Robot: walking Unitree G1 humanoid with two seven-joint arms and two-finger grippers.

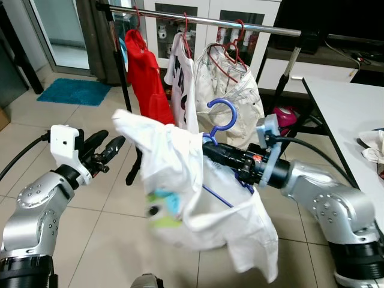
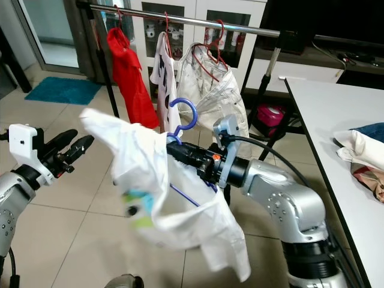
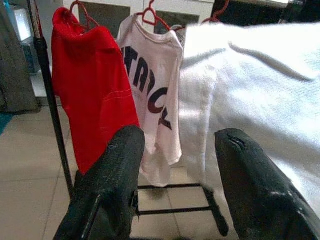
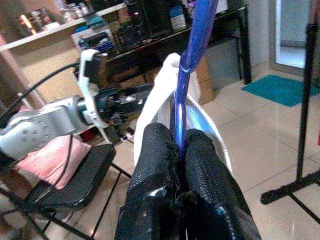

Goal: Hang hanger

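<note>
Right gripper pinching blue hanger at its neck, centre of frame, white shirt draped below. Left gripper spread, empty, at left. Hook upright, opening toward lower left; hanger bar slanting down-right. Advisable: raise hook above rail, upper frame, into gap beside beige shirt, then lower

Even daylight from the glass door beyond the clothes rail; white shirt's print motion-blurred; wrist views soft, near claw fingers defocused.
</note>
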